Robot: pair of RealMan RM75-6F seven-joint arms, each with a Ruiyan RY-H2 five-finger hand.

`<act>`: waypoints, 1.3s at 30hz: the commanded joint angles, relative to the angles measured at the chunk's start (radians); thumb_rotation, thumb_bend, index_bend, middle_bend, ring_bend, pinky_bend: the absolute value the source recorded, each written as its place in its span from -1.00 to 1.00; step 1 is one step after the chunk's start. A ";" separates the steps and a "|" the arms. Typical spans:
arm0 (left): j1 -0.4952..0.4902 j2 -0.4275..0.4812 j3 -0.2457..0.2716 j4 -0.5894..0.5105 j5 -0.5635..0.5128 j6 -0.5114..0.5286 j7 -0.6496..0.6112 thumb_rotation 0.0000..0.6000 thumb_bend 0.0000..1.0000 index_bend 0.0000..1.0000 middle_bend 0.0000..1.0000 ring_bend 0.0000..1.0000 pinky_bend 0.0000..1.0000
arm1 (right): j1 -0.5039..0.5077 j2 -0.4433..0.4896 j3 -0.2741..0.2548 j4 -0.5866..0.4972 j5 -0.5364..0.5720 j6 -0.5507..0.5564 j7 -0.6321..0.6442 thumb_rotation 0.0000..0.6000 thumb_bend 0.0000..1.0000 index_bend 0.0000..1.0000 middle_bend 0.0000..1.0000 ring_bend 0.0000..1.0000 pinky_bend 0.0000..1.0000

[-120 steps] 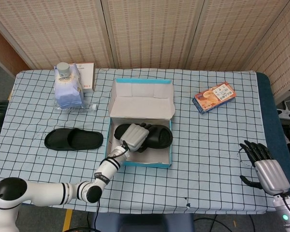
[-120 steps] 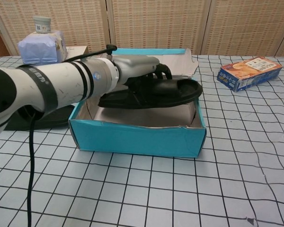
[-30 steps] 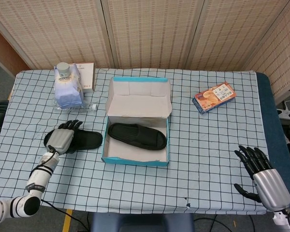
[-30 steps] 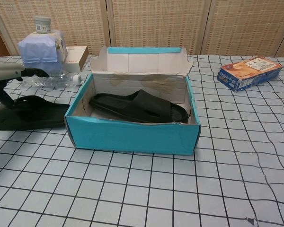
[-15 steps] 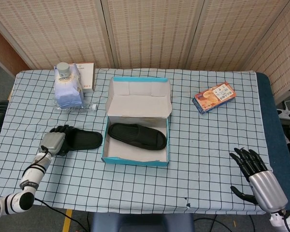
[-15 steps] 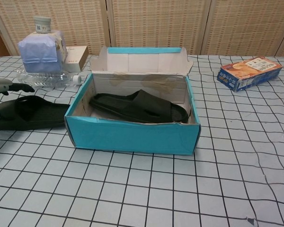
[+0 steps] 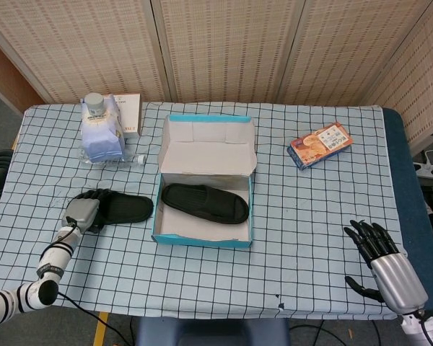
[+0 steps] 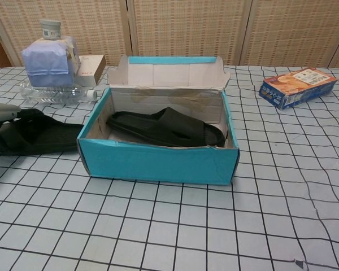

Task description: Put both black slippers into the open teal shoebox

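orange and blue snack box (image 7: 320,145), well off from both hands: printing on the lid, too small to read
white and red carton (image 7: 131,115), beyond the left hand (image 7: 84,212): marks too blurred to read
bottle wrap (image 8: 47,57): no legible wording

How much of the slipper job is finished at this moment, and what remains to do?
Done: one black slipper already lies inside the teal shoebox. In hand: the left hand rests on the toe end of the second slipper, which lies on the table left of the box; whether it is gripped is unclear. Left: lift that slipper and place it in the box. The right hand hangs idle, fingers spread, holding nothing.
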 commanded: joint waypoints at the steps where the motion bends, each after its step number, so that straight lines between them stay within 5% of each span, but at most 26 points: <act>1: -0.001 -0.015 -0.001 0.024 0.007 -0.014 -0.005 1.00 -0.28 -1.00 -1.00 -1.00 -0.74 | 0.000 0.000 0.001 0.000 0.001 0.001 -0.001 0.91 -0.72 -1.00 -1.00 -1.00 -1.00; 6: -0.004 -0.029 0.004 0.048 -0.006 -0.019 0.010 1.00 -0.27 -1.00 -0.98 -0.97 -0.63 | 0.000 0.000 0.002 0.000 0.006 -0.001 -0.003 0.91 -0.72 -1.00 -1.00 -1.00 -1.00; 12: 0.008 -0.069 0.001 0.082 -0.027 0.056 0.056 1.00 -0.12 -0.44 -0.23 -0.27 -0.19 | 0.004 -0.001 0.001 0.005 0.016 -0.014 0.001 0.91 -0.72 -1.00 -1.00 -1.00 -1.00; 17: 0.026 -0.083 -0.006 0.100 -0.009 0.091 0.058 1.00 -0.10 -0.21 0.03 -0.02 0.05 | 0.004 -0.001 0.002 0.005 0.018 -0.015 0.002 0.91 -0.72 -1.00 -1.00 -1.00 -1.00; 39: 0.114 0.170 -0.102 -0.194 0.210 0.361 0.043 1.00 -0.08 -0.11 0.15 0.08 0.13 | 0.023 -0.026 0.003 0.007 0.035 -0.060 -0.016 0.92 -0.72 -1.00 -1.00 -1.00 -1.00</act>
